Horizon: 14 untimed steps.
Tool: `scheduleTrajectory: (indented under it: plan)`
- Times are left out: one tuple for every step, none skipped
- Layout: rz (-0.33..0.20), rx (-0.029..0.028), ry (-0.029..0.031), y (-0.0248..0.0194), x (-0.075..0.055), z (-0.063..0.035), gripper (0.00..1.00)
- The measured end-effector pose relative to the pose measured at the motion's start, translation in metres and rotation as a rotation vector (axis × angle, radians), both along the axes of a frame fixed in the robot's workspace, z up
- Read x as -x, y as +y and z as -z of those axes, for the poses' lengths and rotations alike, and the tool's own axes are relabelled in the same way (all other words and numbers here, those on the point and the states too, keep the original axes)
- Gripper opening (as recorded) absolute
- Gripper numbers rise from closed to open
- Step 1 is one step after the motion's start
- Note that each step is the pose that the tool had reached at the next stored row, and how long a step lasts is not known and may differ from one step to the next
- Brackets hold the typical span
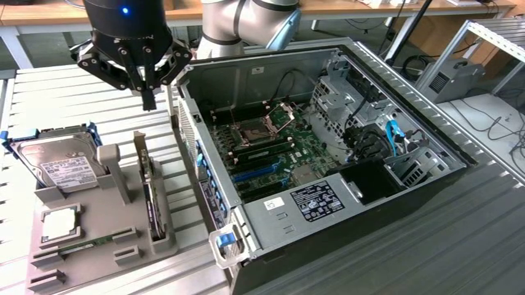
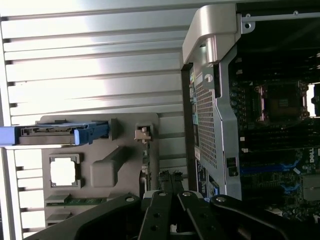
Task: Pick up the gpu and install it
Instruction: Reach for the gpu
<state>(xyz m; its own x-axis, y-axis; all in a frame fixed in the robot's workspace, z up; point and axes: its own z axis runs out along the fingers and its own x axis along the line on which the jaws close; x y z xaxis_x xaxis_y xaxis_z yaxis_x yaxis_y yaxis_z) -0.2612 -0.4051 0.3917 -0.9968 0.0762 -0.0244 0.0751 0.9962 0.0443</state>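
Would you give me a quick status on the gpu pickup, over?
Hand shut, empty, raised near gpu. Gpu upright in grey holder, untouched. Nothing between them.

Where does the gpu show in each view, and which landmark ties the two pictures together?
Exterior view: the gpu stands on edge in the grey holder, on the side nearest the computer case, at the exterior view's left.
Wrist view: the gpu shows edge-on in the holder, again beside the case.
Shared landmark: the hard drive in its blue frame.
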Motion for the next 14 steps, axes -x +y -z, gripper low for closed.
scheduleTrajectory:
  plan:
    - [0.000, 0.0000, 0.0000, -0.0001, 0.0002, 0.0000, 0.11]
    - [0.000, 0.0000, 0.0000, -0.0002, 0.0003, 0.0000, 0.11]
    - [0.000, 0.0000, -0.0001, -0.0004, 0.0005, 0.0001, 0.11]
    - [0.000, 0.0000, 0.0000, -0.0005, 0.0007, 0.0001, 0.11]
    - [0.000, 0.0000, -0.0001, -0.0006, 0.0009, 0.0001, 0.11]
    - [0.000, 0.0000, -0.0001, -0.0008, 0.0011, 0.0001, 0.11]
    - [0.000, 0.0000, 0.0000, -0.0010, 0.0012, 0.0001, 0.11]
    - [0.000, 0.0000, -0.0001, -0.0011, 0.0014, 0.0002, 0.11]
    - [0.000, 0.0000, 0.0000, -0.0012, 0.0015, 0.0002, 0.11]
    - [0.000, 0.0000, 0.0000, -0.0013, 0.0016, 0.0002, 0.11]
    - [0.000, 0.0000, 0.0000, -0.0015, 0.0017, 0.0002, 0.11]
    - [0.000, -0.0001, 0.0000, -0.0016, 0.0018, 0.0002, 0.11]
    - [0.000, 0.0000, 0.0000, -0.0018, 0.0019, 0.0002, 0.11]
    - [0.000, -0.0001, -0.0001, -0.0020, 0.0021, 0.0003, 0.11]
